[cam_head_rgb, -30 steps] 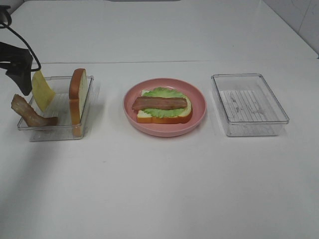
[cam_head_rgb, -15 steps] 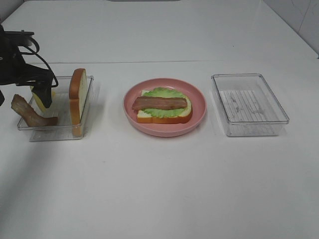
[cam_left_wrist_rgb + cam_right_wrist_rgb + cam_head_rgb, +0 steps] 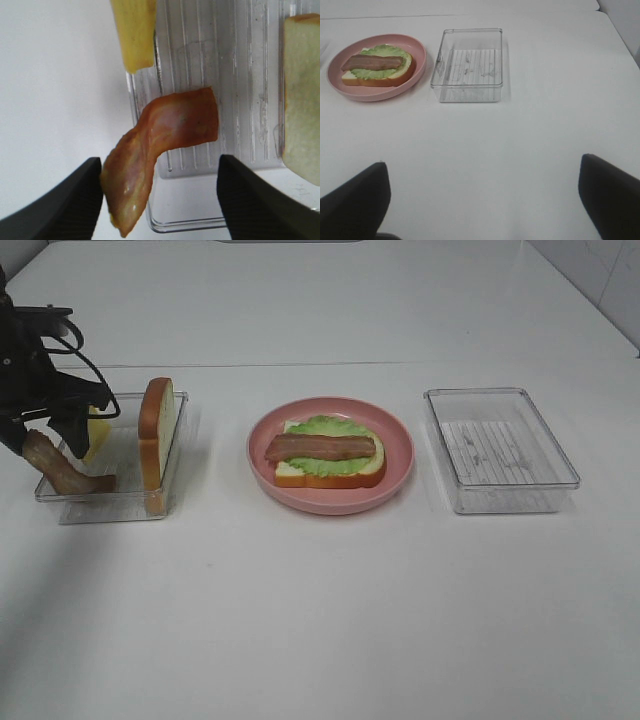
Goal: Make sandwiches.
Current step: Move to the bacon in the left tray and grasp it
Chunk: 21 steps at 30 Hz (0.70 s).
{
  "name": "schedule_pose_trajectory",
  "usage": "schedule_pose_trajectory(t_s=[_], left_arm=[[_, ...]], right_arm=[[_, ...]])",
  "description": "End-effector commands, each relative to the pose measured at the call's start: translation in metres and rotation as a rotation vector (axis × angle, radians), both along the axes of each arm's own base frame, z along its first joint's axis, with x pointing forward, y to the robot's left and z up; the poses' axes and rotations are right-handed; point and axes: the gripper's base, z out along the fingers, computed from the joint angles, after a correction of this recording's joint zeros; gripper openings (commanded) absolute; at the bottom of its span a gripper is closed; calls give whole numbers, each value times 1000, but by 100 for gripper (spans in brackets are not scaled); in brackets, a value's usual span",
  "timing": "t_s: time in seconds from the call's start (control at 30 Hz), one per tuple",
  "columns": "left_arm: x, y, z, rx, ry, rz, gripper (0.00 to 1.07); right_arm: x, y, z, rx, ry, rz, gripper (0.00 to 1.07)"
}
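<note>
On the pink plate [image 3: 396, 468] lies the open sandwich [image 3: 330, 454]: one bread slice with lettuce and a bacon strip on top; it also shows in the right wrist view [image 3: 376, 66]. My left gripper [image 3: 62, 433] is open over the left clear tray [image 3: 120, 502]. In the left wrist view the left gripper [image 3: 160, 200] straddles a loose bacon strip [image 3: 170, 131] that hangs over the tray's edge, without touching it. A yellow cheese slice [image 3: 134, 30] and an upright bread slice [image 3: 156, 430] stand in that tray. My right gripper [image 3: 482, 210] is open and empty, above bare table.
A clear plastic tray [image 3: 500, 448] stands right of the plate with nothing in it; it also shows in the right wrist view [image 3: 468, 65]. The white table [image 3: 320, 620] stretches in front of the trays and plate.
My left gripper has come down over the left tray, first at the cheese slice, then shifted left to the loose bacon strip. The plate and the right tray have not moved.
</note>
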Motion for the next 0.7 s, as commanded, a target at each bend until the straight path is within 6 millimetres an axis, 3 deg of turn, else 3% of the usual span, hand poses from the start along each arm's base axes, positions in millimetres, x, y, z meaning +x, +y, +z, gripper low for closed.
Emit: schedule_pose_trajectory(t_s=[0.03,0.27,0.3,0.37,0.4,0.5,0.7], left_arm=[[-1,-2,-8,-6,40,-2,50],[0,-3,-9,-7,33,-2,35],[0,-3,-9,-7,36,-2,27],[0,-2,-9,-6,39,-2,23],[0,-2,-9,-3,40,-4,13],[0,-2,-9,2,38,5,8],[0,-2,-9,-2,38,30,8]], right_arm=[[-3,0,-1,-6,-26,-1,98],[-3,0,-1,-6,-26,-1,98],[-3,0,-1,-6,-26,-1,98],[-3,0,-1,-6,-26,-1,98],[-3,0,-1,-6,-26,-1,98],[-3,0,-1,-6,-26,-1,98],[-3,0,-1,-6,-26,-1,98]])
